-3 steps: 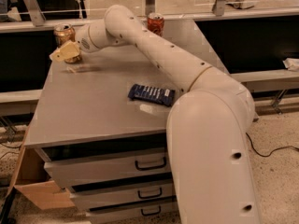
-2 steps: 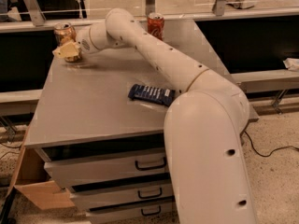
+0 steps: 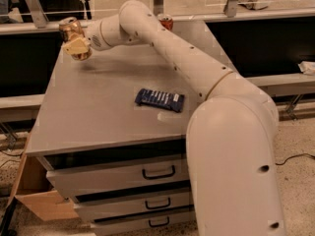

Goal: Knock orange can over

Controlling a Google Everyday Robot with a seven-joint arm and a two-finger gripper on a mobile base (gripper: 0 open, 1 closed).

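The orange can (image 3: 69, 28), golden-orange with a silver top, is held a little above the far left corner of the grey table (image 3: 98, 112) and leans to the left. My gripper (image 3: 77, 47) is right in front of the can's lower part and grips it, its base showing below. The arm reaches across the table from the right.
A red-orange can (image 3: 166, 20) stands at the table's far edge, half hidden behind my arm. A dark blue packet (image 3: 159, 100) lies flat mid-table. Drawers (image 3: 157, 173) sit below the tabletop. A cardboard box (image 3: 37, 200) stands on the floor at left.
My gripper has moved a little up and closed on the can. The can now leans left instead of standing upright.
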